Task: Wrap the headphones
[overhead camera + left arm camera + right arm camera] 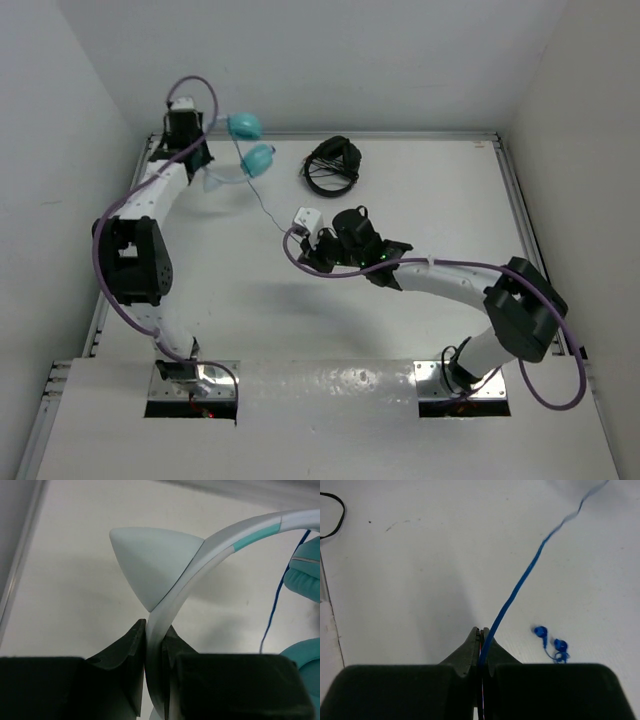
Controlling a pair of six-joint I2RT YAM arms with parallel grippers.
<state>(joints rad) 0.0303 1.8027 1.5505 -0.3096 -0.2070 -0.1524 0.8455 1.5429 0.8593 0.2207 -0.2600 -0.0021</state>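
The turquoise headphones [252, 143] are held up at the table's far left, with both round cups showing in the top view. My left gripper [203, 160] is shut on their pale headband [210, 555], just below a pale pointed ear piece [150, 560]; the jaws [154, 632] pinch the band. Teal cups [307, 575] show at the right edge of the left wrist view. The thin blue cable [270, 205] runs from the cups down to my right gripper [300, 243]. That gripper [482, 634] is shut on the blue cable [520, 585], which rises up and right from the jaws.
Black headphones with a coiled black cable [333, 162] lie at the back middle; part of another black cable [332, 515], by my left arm's base, shows in the right wrist view. Small blue earbuds [551, 643] lie on the table right of my right gripper. A raised rim [505, 190] edges the table.
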